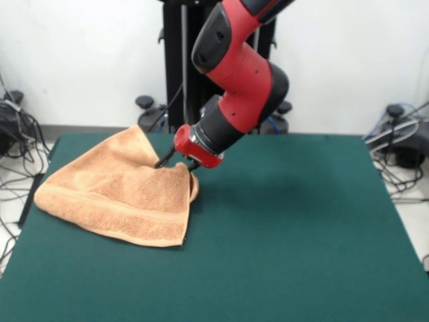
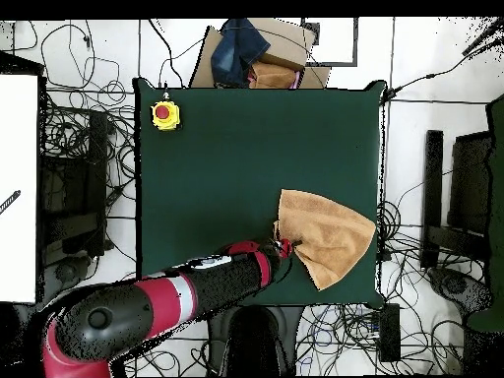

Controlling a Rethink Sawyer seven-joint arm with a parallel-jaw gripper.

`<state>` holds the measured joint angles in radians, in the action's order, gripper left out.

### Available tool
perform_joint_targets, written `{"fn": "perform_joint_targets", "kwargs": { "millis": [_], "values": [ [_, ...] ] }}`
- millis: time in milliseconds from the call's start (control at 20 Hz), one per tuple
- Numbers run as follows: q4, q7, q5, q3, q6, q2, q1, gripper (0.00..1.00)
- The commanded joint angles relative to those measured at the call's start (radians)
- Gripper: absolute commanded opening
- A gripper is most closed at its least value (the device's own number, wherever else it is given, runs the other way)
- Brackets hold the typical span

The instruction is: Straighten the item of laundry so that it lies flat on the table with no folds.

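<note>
The peach-orange towel (image 1: pixel 124 188) lies on the dark green table (image 1: pixel 288 221) at its left side, towards the far edge. It is folded over, with a woven band along its near edge. My gripper (image 1: pixel 178 162) is at the towel's right corner, which rises between the fingers and bulges just below them. The gripper is open around that corner. In the overhead view the towel (image 2: pixel 330 236) lies near the table's (image 2: pixel 246 177) right edge, with the gripper (image 2: pixel 281 242) at its left tip.
A yellow box with a red button (image 2: pixel 164 114) sits at one table corner. A cardboard box with clothes (image 2: pixel 254 54) stands beyond the table's far edge. Cables lie on the floor around the table.
</note>
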<state>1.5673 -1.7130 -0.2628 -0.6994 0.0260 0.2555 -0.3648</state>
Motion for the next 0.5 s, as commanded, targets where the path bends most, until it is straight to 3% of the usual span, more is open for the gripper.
{"fn": "perform_joint_targets", "kwargs": {
  "millis": [50, 500],
  "values": [
    [-0.087, -0.19, -0.056, 0.077, 0.025, 0.023, 0.0, 1.0],
    [-0.076, -0.168, -0.026, 0.096, 0.003, -0.005, 0.021, 1.0]
  ]
}}
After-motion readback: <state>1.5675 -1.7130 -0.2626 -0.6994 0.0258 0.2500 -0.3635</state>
